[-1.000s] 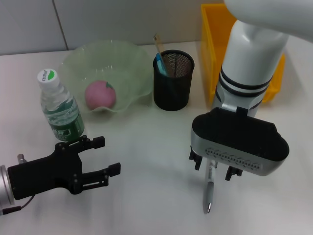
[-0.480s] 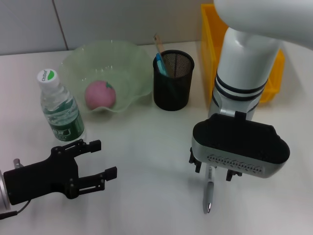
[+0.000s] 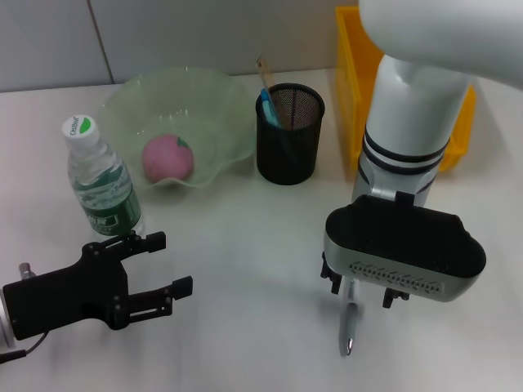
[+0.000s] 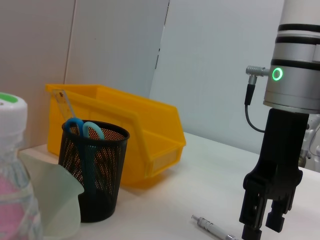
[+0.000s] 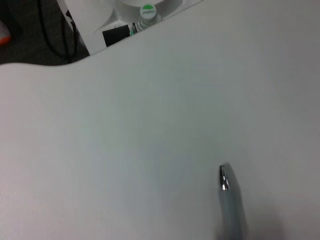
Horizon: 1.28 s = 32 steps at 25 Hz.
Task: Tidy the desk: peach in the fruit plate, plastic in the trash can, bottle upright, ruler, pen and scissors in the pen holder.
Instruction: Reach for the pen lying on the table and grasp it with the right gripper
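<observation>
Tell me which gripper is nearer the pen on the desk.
Right. The right gripper sits directly over the pen; the left gripper is well off to its side, near the bottle.

white desk (image 3: 261,237) surface, matte, evenly lit with soft shadows. pale grey panelled wall (image 3: 188,33) runs along its far edge, one vertical seam visible. dark floor (image 5: 30,35) past the desk's edge in right wrist view.

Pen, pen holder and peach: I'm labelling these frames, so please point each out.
pen (image 3: 348,328), head view, lower barrel.
pen holder (image 3: 288,155), head view, front mesh wall.
peach (image 3: 167,158), head view, pink middle.
</observation>
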Each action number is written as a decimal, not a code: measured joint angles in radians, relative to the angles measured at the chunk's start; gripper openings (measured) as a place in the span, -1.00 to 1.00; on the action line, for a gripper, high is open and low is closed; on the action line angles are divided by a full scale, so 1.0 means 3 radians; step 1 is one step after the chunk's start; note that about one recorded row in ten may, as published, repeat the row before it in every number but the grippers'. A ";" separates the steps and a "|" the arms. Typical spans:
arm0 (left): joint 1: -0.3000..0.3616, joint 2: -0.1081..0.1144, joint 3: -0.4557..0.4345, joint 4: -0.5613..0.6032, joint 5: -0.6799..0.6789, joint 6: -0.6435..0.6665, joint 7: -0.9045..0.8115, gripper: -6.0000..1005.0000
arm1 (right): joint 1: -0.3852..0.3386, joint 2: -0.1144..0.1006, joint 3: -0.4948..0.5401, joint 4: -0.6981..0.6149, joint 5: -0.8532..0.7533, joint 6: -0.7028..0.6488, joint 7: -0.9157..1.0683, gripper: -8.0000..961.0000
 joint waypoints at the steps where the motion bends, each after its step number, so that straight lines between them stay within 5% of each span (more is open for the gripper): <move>1: 0.0000 0.0000 0.0000 0.0000 0.0000 0.0000 0.0000 0.57 | 0.0004 0.0000 0.0000 0.0012 -0.0001 0.0007 -0.0002 0.32; 24: 0.0018 -0.0002 -0.0018 0.0002 0.0003 -0.0021 0.0000 0.56 | 0.0011 0.0010 -0.0159 0.0229 0.0011 0.0307 -0.0115 0.08; 29: 0.0028 -0.0002 -0.0018 0.0002 0.0003 -0.0020 0.0000 0.56 | 0.0021 0.0011 -0.0194 0.0259 0.0035 0.0339 -0.0107 -0.21; 32: 0.0029 -0.0002 -0.0019 0.0002 0.0003 -0.0021 0.0000 0.56 | 0.0026 0.0013 -0.0194 0.0262 0.0039 0.0340 -0.0105 -0.20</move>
